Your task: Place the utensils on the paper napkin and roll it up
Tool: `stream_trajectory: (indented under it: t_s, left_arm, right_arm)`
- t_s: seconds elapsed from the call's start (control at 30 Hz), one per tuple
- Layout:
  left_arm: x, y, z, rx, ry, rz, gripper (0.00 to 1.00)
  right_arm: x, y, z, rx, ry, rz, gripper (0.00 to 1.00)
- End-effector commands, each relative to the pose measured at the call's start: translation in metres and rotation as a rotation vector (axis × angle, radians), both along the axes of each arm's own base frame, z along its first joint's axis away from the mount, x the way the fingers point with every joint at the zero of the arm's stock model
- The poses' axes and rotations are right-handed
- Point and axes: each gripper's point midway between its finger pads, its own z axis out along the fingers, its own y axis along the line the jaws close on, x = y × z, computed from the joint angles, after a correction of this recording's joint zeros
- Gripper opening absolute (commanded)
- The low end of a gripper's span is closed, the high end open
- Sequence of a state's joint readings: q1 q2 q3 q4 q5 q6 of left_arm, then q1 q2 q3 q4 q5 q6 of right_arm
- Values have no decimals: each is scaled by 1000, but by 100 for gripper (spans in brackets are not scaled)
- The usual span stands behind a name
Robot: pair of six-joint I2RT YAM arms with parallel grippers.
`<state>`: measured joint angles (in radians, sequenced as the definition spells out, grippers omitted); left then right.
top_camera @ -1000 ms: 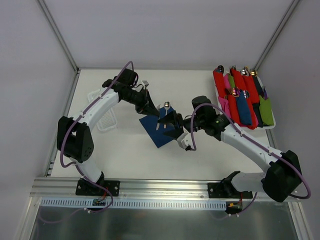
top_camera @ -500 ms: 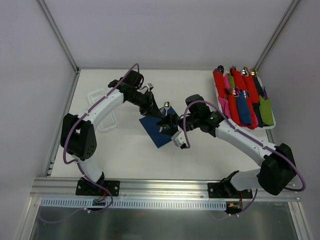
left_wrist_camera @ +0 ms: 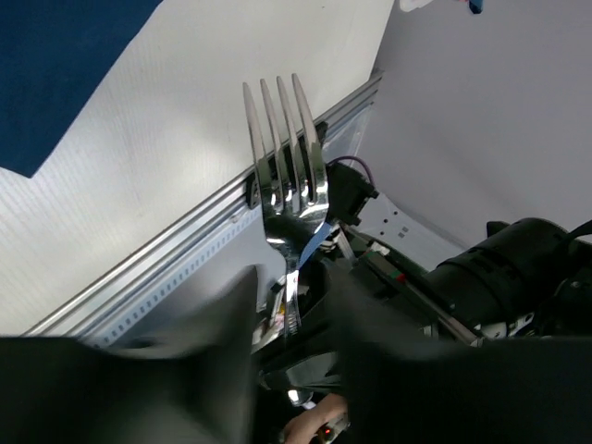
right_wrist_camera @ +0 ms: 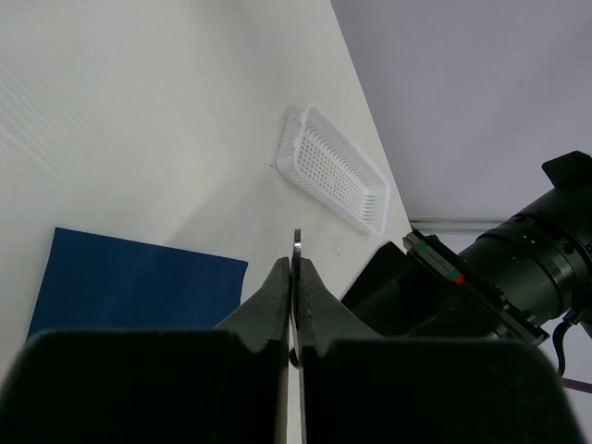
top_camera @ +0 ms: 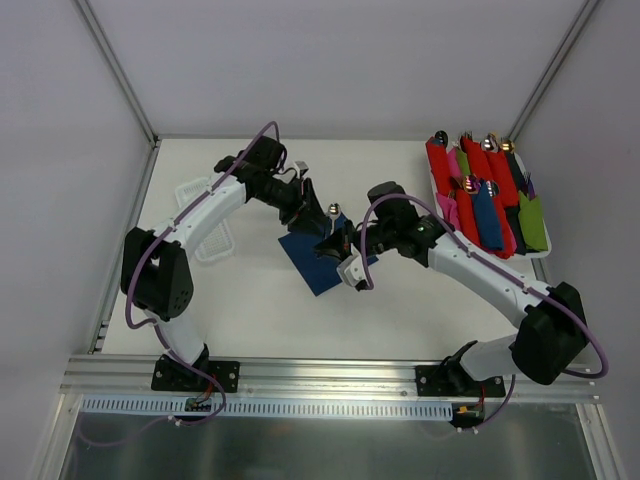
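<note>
A silver fork [left_wrist_camera: 283, 180], one of the utensils, hangs above the table between the two grippers, tines toward the near rail. My right gripper [right_wrist_camera: 294, 268] is shut on its thin edge. My left gripper [left_wrist_camera: 291, 296] stands open, with its blurred fingers [left_wrist_camera: 222, 324] either side of the fork's neck. In the top view both grippers, left [top_camera: 312, 207] and right [top_camera: 337, 243], meet over the dark blue paper napkin [top_camera: 315, 262], which lies flat. The shiny bowl of the spoon [top_camera: 333, 210] shows at the napkin's far corner. Its handle is partly hidden by the grippers.
A white mesh basket [top_camera: 205, 228] lies at the left by the left arm, and it also shows in the right wrist view as the basket [right_wrist_camera: 333, 176]. A white tray [top_camera: 545, 252] at the back right holds several coloured napkin rolls.
My right arm reached left and its gripper closed on the fork. My left gripper, shut on the fork before, has opened.
</note>
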<state>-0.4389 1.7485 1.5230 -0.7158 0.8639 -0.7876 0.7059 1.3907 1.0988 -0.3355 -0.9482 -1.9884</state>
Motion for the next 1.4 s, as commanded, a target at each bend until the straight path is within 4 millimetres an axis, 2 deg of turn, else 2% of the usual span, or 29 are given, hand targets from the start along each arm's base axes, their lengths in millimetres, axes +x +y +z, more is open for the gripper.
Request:
stream_trajectory:
  t_s: [0.0, 0.07, 0.1, 0.17, 0.2, 0.23, 0.27, 0.3, 0.33, 0.4, 0.47, 0.53, 0.6, 0.63, 0.67, 0.7, 0.73, 0.77, 0.8, 0.87, 0.9, 0.97, 1.0, 1.03, 1.13, 1.17, 1.23, 1.3, 1.37]
  left_arm:
    - [2, -4, 34, -69, -68, -28, 46]
    - [13, 3, 49, -85, -125, -4, 57]
    - [29, 15, 62, -83, -194, 38, 63]
    - [43, 35, 88, -89, -305, 90, 65]
    - [46, 47, 111, -93, -403, 111, 66]
    - [57, 62, 119, -67, -459, 163, 67]
    - [59, 69, 135, -67, -527, 174, 67]
    - [59, 73, 144, -59, -591, 170, 67]
    - [55, 80, 156, -51, -646, 182, 67]
    - [51, 85, 170, -36, -740, 175, 68]
    - [42, 91, 191, -28, -845, 173, 69]
    - [30, 91, 214, -55, -971, 106, 68]
    - [15, 86, 221, -49, -1097, 16, 64]
    - [9, 83, 220, -31, -1155, -23, 64]
    - [1, 78, 218, -4, -1234, -78, 64]
    - [-10, 65, 207, 39, -1356, -206, 65]
    - [-21, 65, 212, 50, -1434, -245, 66]
    - [-25, 65, 211, 60, -1473, -277, 66]
    - [-31, 62, 210, 53, -1522, -330, 65]
    - [-43, 59, 217, 26, -1577, -372, 65]
    - [-47, 56, 217, 21, -1598, -397, 65]
    - [-56, 44, 206, 22, -1596, -456, 63]
    - [-58, 40, 194, 43, -1603, -510, 61]
    - [-68, 31, 170, 93, -1558, -606, 61]
    - [-84, 17, 117, 231, -1559, -897, 62]
    - [-101, 14, 91, 308, -1543, -1043, 62]
    - [-108, 10, 67, 374, -1557, -1206, 62]
    - [-121, 2, 53, 389, -1578, -1306, 61]
    - [-124, -7, 47, 394, -1621, -1384, 61]
  right_arm:
    - [3, 5, 37, 64, -85, 7, 0]
    - [6, 3, 45, 60, -42, -40, 0]
    - [6, 1, 46, 47, 32, -87, 0]
    - [14, -4, 53, 34, 117, -178, 0]
    - [16, -6, 58, 25, 234, -254, 0]
    - [24, -11, 59, 18, 290, -332, 0]
    - [28, -14, 58, 7, 368, -386, 0]
    - [33, -16, 68, 11, 417, -430, 0]
    - [31, -26, 57, -47, 553, -503, 0]
    - [34, -36, 45, -100, 699, -599, 0]
    - [36, -46, 41, -132, 852, -688, 0]
    - [35, -55, 33, -185, 981, -751, 0]
    - [22, -61, 25, -263, 1148, -791, 0]
    - [24, -63, 16, -303, 1212, -816, 0]
    - [21, -61, 24, -316, 1286, -807, 0]
    - [19, -62, 23, -341, 1341, -806, 0]
    - [15, -68, 18, -390, 1424, -826, 0]
    - [15, -65, 18, -418, 1492, -800, 0]
    - [8, -70, 16, -474, 1565, -803, 0]
    - [9, -69, 9, -541, 1688, -776, 0]
    - [11, -68, 14, -548, 1722, -759, 0]
    - [6, -69, 17, -600, 1839, -731, 0]
    - [9, -65, 14, -617, 1880, -718, 0]
    - [6, -66, 16, -638, 1924, -707, 0]
    - [2, -60, 20, -663, 1994, -647, 0]
    - [-1, -58, 20, -674, 1999, -631, 0]
    - [-10, -57, 18, -719, 2007, -619, 0]
    - [-20, -55, 15, -755, 1991, -596, 0]
    - [-32, -52, 11, -823, 1990, -575, 0]
